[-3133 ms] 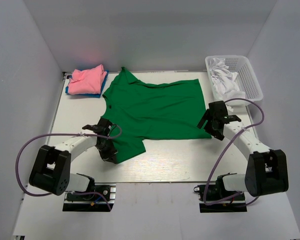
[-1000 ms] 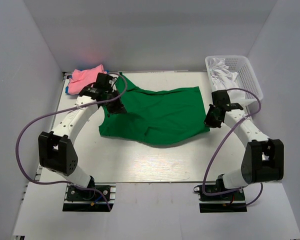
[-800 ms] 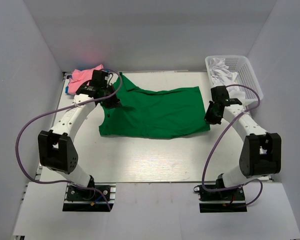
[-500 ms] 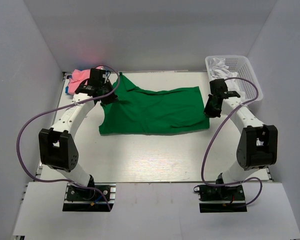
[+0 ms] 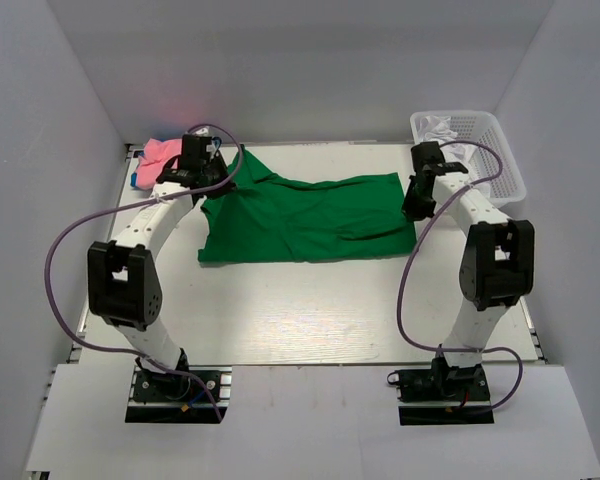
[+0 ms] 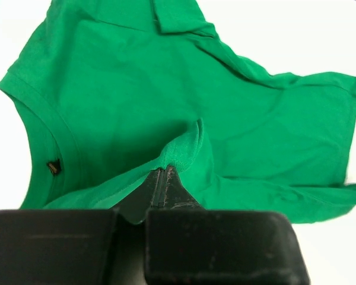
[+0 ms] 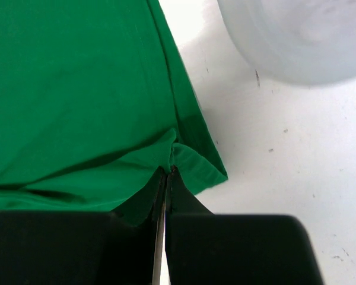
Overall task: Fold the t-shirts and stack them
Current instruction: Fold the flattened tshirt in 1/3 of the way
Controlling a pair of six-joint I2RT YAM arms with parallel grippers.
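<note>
My left hand (image 6: 164, 173) and right hand (image 7: 168, 173) each clamp the green t-shirt (image 5: 310, 215); I should lower both together, cloth taut between them.

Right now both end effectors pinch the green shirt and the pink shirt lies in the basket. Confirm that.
Wrong on the pink shirt: the top external view shows it at the table's far left corner, outside the basket. The rest holds.

Left gripper (image 5: 210, 193) and right gripper (image 5: 416, 211) extended far forward, wide apart, jaws closed.
</note>
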